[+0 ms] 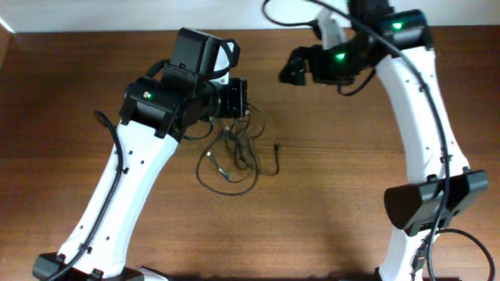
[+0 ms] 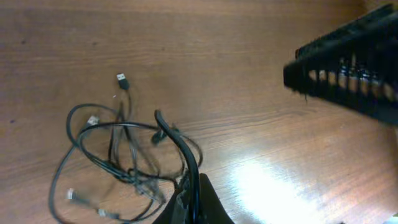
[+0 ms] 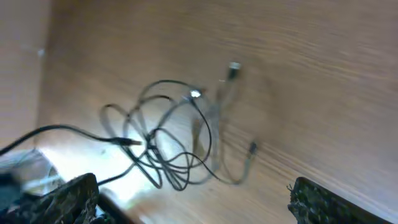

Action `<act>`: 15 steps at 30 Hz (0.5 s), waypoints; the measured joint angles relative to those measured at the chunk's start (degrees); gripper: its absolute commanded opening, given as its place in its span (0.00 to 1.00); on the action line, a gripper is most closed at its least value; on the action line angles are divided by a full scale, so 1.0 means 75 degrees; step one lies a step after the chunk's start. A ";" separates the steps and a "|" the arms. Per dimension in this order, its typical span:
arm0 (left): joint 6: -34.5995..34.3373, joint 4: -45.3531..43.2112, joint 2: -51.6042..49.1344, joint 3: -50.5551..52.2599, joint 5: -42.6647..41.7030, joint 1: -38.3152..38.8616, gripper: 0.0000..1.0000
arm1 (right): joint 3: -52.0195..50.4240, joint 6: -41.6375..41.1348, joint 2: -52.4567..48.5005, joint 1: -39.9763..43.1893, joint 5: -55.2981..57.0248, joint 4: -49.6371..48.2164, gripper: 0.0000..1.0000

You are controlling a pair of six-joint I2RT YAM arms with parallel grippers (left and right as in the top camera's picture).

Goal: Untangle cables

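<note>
The cables [image 1: 234,154] lie as one loose clump of thin black loops on the wooden table, with small plugs sticking out at the edges. My left gripper [image 1: 237,100] is just behind the clump. In the left wrist view it [image 2: 189,202] is shut on one black strand that rises from the clump [image 2: 118,152]. My right gripper [image 1: 294,69] hovers to the right and behind the clump, open and empty. In the right wrist view its wide-apart fingers [image 3: 186,193] frame the cables [image 3: 174,140] below.
The brown wooden table [image 1: 328,203] runs under both arms. The right gripper shows as a black block [image 2: 348,68] in the left wrist view. A loose USB plug [image 2: 122,80] lies at the clump's edge. Thick arm cables loop at the back [image 1: 289,16].
</note>
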State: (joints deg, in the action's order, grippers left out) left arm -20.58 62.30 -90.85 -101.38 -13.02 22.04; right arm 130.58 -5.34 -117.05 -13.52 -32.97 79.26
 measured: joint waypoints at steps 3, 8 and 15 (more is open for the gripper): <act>-0.0029 0.0061 0.0000 0.0000 0.0000 -0.0420 0.00 | 0.0000 -0.0032 0.0000 -0.0560 -0.0152 -0.0131 0.95; -0.0388 -0.0268 0.0000 0.0003 -0.0711 -0.1542 0.00 | -0.0131 -0.0880 0.0000 -0.1061 0.0076 -0.0347 0.95; -0.0414 -0.0338 0.0000 0.0003 -0.1839 -0.1766 0.00 | -0.0315 -0.1011 -0.0157 -0.1647 0.0157 -0.0915 0.89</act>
State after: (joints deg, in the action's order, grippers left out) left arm -23.68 59.77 -90.85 -101.36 -26.81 8.80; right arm 128.22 -12.93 -118.24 -25.87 -31.79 72.40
